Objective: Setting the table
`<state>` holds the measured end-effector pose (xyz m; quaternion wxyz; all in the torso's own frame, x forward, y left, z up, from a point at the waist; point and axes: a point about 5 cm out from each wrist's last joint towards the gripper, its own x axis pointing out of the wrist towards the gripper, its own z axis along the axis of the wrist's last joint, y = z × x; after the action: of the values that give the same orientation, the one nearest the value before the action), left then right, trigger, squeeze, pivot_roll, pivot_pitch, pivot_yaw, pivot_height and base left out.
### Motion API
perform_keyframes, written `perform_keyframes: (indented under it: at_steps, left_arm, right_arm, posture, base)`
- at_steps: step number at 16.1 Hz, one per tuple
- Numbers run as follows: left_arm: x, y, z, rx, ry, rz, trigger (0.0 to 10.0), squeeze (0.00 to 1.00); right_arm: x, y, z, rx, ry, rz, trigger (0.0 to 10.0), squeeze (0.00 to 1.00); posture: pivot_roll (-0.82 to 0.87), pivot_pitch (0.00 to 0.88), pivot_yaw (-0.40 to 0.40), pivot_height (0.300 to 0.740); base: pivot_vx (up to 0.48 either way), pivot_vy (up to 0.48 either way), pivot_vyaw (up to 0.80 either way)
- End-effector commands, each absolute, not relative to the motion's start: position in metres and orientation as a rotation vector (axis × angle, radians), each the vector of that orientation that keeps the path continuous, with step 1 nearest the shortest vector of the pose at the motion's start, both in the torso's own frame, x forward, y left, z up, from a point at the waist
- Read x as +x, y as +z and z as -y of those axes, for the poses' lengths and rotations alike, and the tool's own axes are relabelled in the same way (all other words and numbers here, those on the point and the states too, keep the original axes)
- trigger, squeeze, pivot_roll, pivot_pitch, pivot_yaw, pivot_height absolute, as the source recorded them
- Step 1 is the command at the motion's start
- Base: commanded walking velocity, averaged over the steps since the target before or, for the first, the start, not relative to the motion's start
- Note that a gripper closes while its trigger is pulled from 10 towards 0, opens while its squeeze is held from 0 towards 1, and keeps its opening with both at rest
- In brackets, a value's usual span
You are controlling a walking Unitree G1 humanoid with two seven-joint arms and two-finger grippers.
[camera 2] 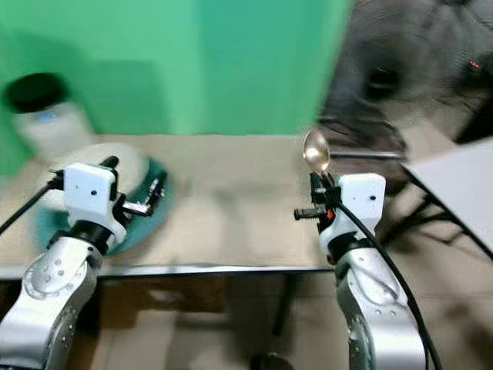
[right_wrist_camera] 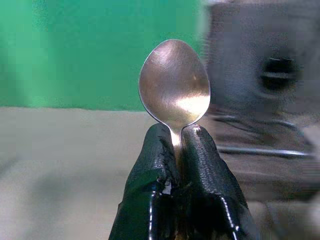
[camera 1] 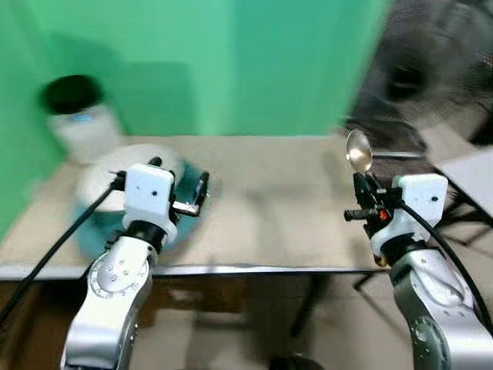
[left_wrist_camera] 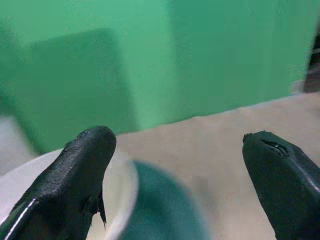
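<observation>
The robot stands at a long tan table [camera 1: 269, 200] with a green wall [camera 1: 216, 62] behind it. Its right gripper [right_wrist_camera: 176, 137] is up in the air over the right end of the table, at about 3 o'clock from the middle of the table. The two black fingers are pressed tight together, and they pinch the thin neck of a shiny metal spoon [right_wrist_camera: 174, 82]. The spoon points straight ahead, about level, with its round bowl at 12 o'clock beyond the fingertips. In the head views the spoon [camera 1: 358, 151] shows above the white wrist block of the right arm. The left gripper [left_wrist_camera: 175, 160] is at about 9 o'clock, over the left part of the table. Its fingers [left_wrist_camera: 82, 165] are spread wide apart and hold nothing. Just under and in front of them sits a white bowl [camera 1: 108, 181] on a teal plate [camera 2: 146, 216]. The bowl and plate look blurry, so their edges are hard to make out. At about 11 o'clock, near the back left corner of the table, stands a pale jar with a black lid [camera 1: 77, 116]. Off to the right, past the end of the table, there is a big dark fan [camera 1: 431, 77], also blurry, and the corner of a grey table [camera 2: 462, 185].
</observation>
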<state>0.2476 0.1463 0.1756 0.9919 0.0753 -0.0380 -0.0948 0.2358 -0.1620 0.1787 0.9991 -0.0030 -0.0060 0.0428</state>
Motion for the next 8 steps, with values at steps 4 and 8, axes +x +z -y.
perform_keyframes:
  at_steps: [4,8]
  left_arm:
    - [0.2485,0.1754,-0.1438,0.156,-0.217,0.077,10.0,0.0]
    - [0.2477,0.1749,-0.1443,0.163,-0.221,0.078,10.0,0.0]
  right_arm:
    - [0.2302,0.1766,0.1641,-0.009,0.042,-0.01,10.0,0.0]
    - [0.23,0.1765,0.1608,-0.004,0.038,-0.014,10.0,0.0]
  posture:
    - [-0.08,0.076,0.036,0.74]
    - [-0.08,0.067,0.036,0.74]
  base:
    - [0.0,-0.322,-0.8]
    - [0.0,-0.313,-0.8]
